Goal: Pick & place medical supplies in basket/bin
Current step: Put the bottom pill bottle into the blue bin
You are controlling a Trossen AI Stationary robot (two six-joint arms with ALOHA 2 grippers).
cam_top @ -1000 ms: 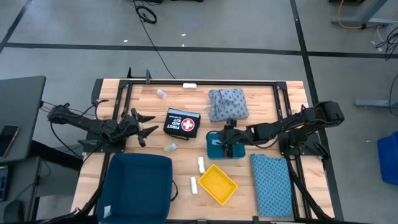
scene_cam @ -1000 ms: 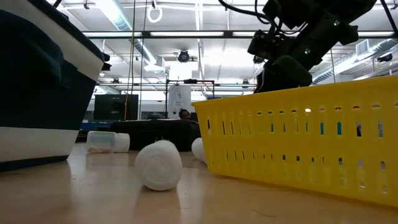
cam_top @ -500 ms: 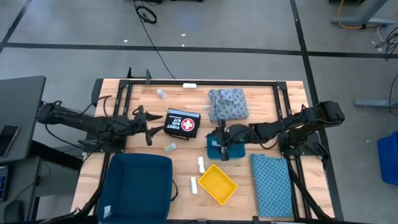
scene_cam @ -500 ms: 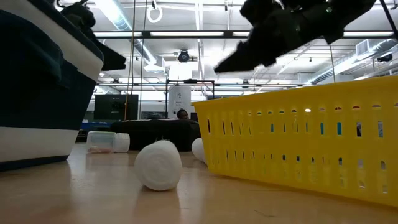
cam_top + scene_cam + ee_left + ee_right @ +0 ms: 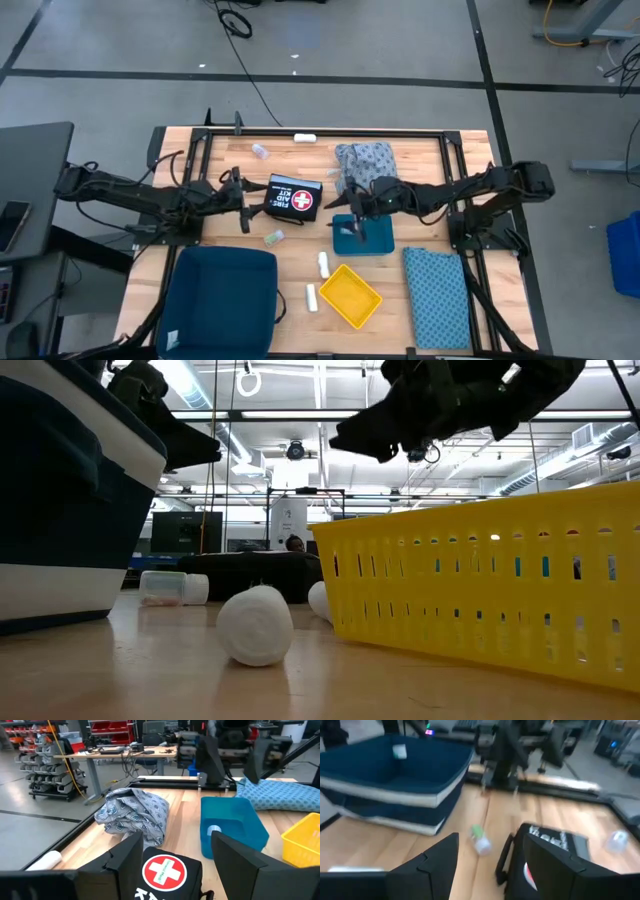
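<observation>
The right gripper (image 5: 352, 208) hung above the far edge of the small teal bin (image 5: 362, 236), its fingers apart and holding nothing, pointing toward the black first-aid kit (image 5: 294, 197). The grey-blue patterned cloth bundle (image 5: 365, 165) lay just behind it on the bench (image 5: 420, 160), near but not touching. In the left wrist view a small white-capped item (image 5: 214, 830) sat inside the teal bin (too small to identify).

The left gripper (image 5: 243, 205) hovered just beside the first-aid kit on the side away from the right arm, fingers spread and empty. A clear vial with a white cap (image 5: 273, 238) lay on the bench just in front of it, between the kit and the large dark blue basket (image 5: 222, 300). Another clear vial (image 5: 260, 151) lay well behind, near the far rail, and a white roll (image 5: 305, 138) rested by that rail.

Two short white rolls (image 5: 323, 264) (image 5: 312, 297) lay beside the yellow basket (image 5: 349, 295), the nearer one just off its corner. In the low view one roll (image 5: 255, 625) lay to the left of the yellow basket's wall. The flat blue patterned cloth (image 5: 437, 296) lay along the right edge, beyond the yellow basket and well apart from both grippers.
</observation>
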